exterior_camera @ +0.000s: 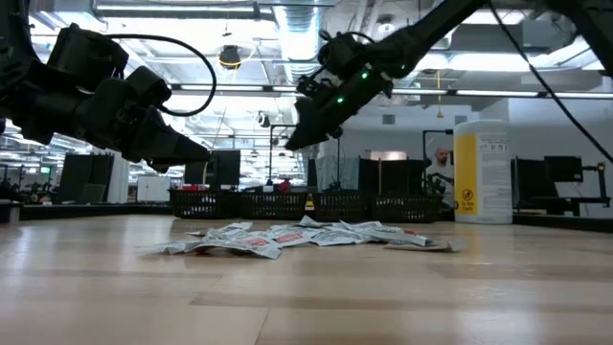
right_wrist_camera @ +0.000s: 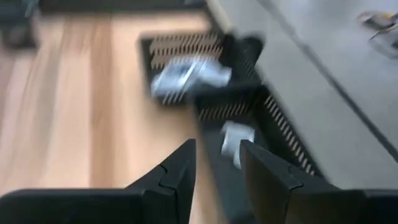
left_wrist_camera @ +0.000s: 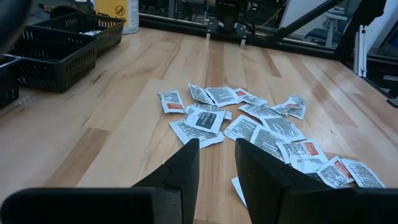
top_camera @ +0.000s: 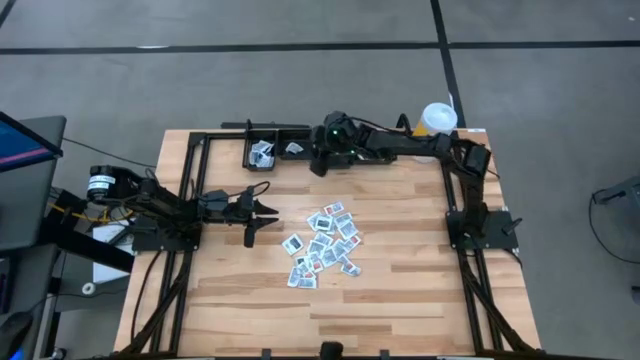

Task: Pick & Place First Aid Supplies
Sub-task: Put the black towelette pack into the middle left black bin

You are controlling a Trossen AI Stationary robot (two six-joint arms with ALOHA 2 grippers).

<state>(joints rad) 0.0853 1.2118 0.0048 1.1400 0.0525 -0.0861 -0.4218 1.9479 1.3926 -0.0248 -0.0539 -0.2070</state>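
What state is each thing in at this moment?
Right claw: open, empty, over the black trays.
Left claw: open, empty, beside the packet pile.
Packet pile: loose on the table.
Trays: a few packets inside.
Canister: upright, at the table's far edge.

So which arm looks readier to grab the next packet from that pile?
The left. Its gripper sits just beside the pile of packets, jaws apart and empty. The right gripper is away over the black baskets.
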